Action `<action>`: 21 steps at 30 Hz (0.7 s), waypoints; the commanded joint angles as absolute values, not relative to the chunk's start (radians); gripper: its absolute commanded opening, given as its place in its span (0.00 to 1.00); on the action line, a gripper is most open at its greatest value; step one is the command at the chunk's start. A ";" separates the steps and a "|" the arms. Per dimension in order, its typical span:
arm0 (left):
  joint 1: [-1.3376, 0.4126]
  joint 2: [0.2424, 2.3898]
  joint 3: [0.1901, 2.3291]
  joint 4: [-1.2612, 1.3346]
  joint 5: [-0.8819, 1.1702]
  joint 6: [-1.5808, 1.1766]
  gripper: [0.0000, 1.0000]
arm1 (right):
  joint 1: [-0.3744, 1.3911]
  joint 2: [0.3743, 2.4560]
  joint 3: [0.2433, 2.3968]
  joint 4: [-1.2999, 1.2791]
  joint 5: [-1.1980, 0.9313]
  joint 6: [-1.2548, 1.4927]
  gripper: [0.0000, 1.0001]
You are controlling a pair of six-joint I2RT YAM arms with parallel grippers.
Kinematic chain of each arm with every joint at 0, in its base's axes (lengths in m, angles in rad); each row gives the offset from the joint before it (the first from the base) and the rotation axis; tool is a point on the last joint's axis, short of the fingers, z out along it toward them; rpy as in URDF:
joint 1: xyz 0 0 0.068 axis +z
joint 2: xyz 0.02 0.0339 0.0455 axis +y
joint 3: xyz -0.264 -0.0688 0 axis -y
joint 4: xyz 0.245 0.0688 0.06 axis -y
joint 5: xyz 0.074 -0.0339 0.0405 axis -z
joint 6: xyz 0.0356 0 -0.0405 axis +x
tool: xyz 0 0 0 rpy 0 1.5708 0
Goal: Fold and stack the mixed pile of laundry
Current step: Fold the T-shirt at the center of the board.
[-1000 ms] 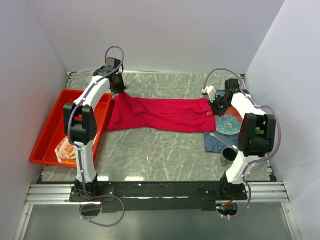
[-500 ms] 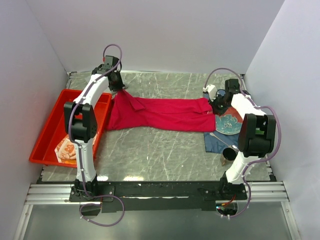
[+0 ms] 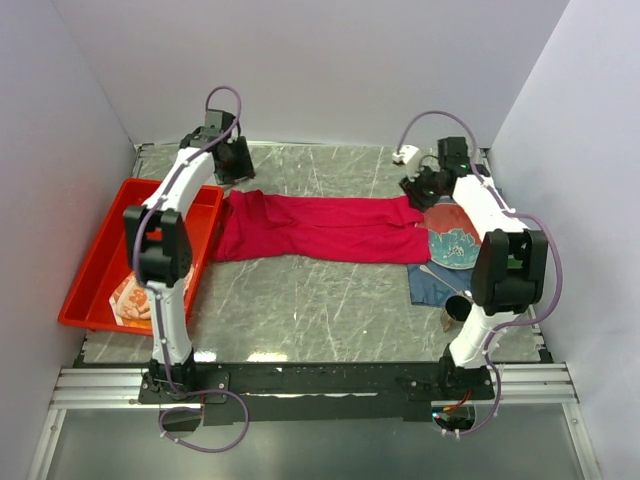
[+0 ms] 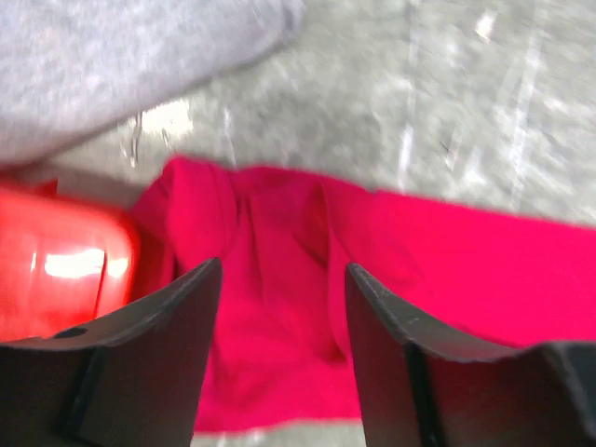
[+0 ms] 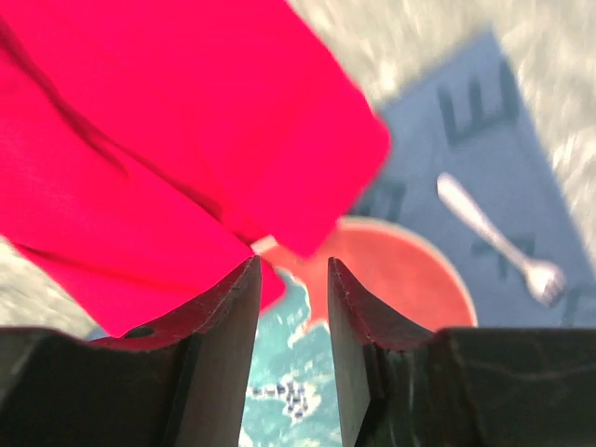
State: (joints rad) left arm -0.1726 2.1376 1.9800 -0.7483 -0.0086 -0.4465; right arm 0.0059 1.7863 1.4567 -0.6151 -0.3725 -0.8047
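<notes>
Across the far middle of the table (image 3: 330,300), the crimson shirt (image 3: 320,228) is laid flat lengthwise, presumably for folding; left jaws and right jaws are held open and empty near its ends.

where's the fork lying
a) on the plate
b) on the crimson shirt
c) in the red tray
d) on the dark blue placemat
d: the right wrist view shows the fork flat on the dark blue placemat, beside the plate and clear of the crimson shirt.
</notes>
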 commanded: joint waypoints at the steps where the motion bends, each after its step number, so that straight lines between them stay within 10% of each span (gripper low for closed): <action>1: -0.170 1.886 1.850 -0.694 0.096 -0.451 0.54 | 0.115 1.772 1.509 -0.746 -0.604 -0.967 0.43; 7: -0.178 1.657 1.409 -0.589 0.176 -0.523 0.22 | 0.302 1.798 1.370 -0.753 -0.500 -1.143 0.51; 21: -0.178 1.513 1.192 -0.538 0.109 -0.552 0.30 | 0.364 1.841 1.247 -0.727 -0.310 -1.121 0.57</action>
State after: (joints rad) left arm -0.1783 1.5837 1.1706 -0.5812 0.1402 -0.5438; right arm 0.3458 1.8336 1.2671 -0.7525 -0.3836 -1.1282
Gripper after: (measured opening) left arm 0.289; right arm 0.590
